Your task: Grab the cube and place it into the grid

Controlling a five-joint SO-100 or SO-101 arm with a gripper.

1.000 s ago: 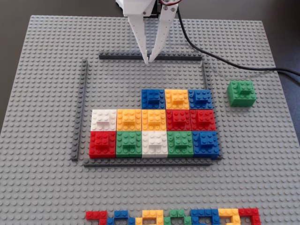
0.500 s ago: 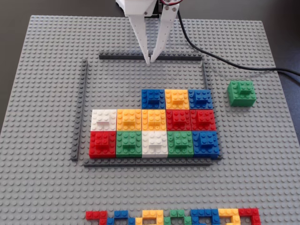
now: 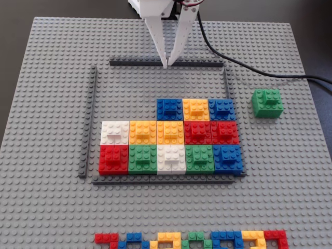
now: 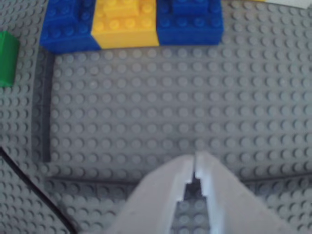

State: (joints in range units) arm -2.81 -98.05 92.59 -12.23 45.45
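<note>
**Over the far strip, pinched and empty-handed**

At the back edge of the grid, right above the far dark-grey strip: the gripper, white fingers drawn to a point, tips touching or all but touching, nothing between them. Same story in the wrist view, with only a thin dark slit left between the two pale fingers. Clenched on air, then, and parked where the frame's open rows lie just ahead of it.

Off to the right in the fixed view, outside the frame and clear of its right-hand strip: the cube, green, upright on the grey baseplate, untouched. Caught at the left edge of the wrist view too, only a sliver of it. Well apart from the gripper; not yet grabbed.

Inside the frame, two full rows of coloured blocks along the near side and a short third row of blue, yellow, blue pushed to the right. Left of that short row, bare studs, probably the slot meant for the green piece, since filling seems to run row by row.

Along the bottom edge of the fixed view, a line of small flat multicoloured bricks, no part in this.

Likely still to do: open up, swing right, come down over the cube
</note>
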